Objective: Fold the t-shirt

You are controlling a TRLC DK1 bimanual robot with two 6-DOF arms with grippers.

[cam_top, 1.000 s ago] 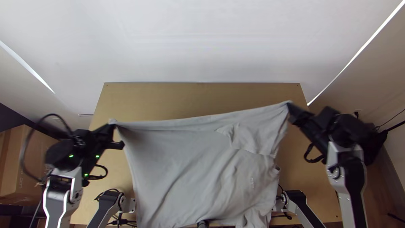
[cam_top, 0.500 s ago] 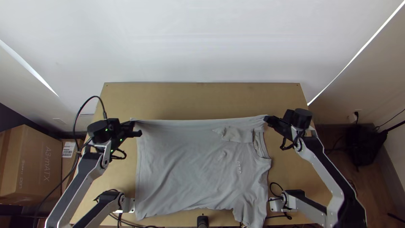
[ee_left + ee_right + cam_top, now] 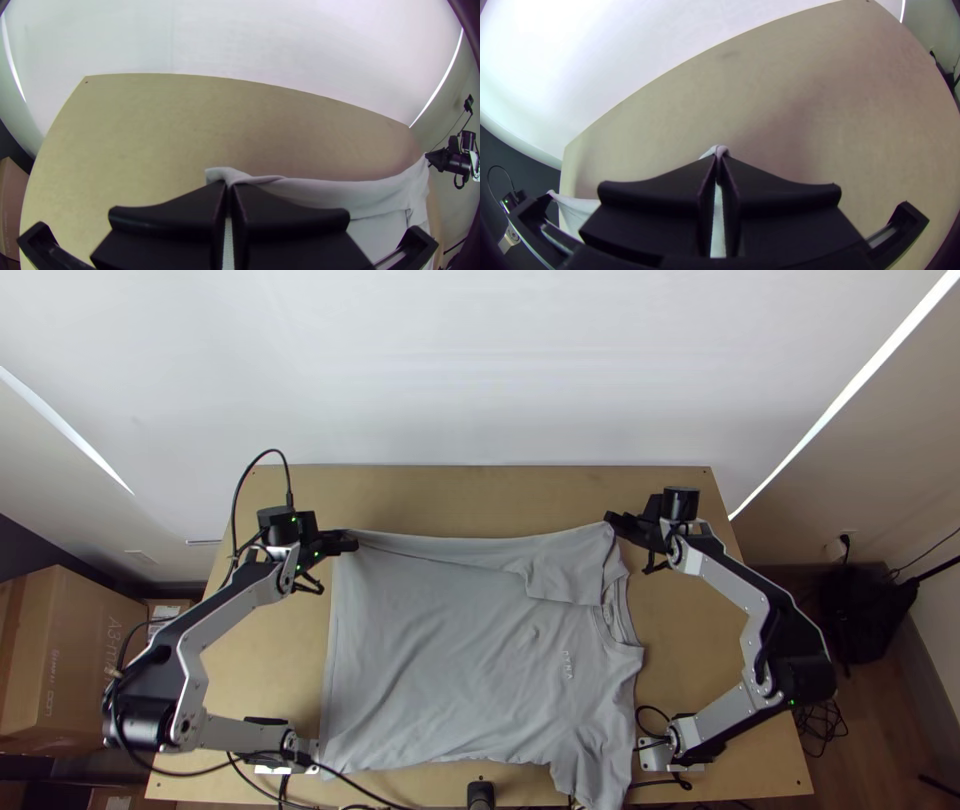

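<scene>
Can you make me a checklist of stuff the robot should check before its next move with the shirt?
1. Left fingers shut on the shirt: ok.
2. Right fingers shut on the shirt: ok.
3. Held edge pulled straight between them: not ok, it dips in the middle.
4. Near sleeve smooth: not ok, it's wrinkly.
5. Cloth underneath lying flat: cannot tell, the top layer hides it.

The left gripper [image 3: 350, 540] pinches the pale t-shirt [image 3: 325, 192] between closed fingers [image 3: 175, 215], its upper edge running above the wooden table [image 3: 150, 130] to the right gripper [image 3: 610, 517], farther off.
</scene>
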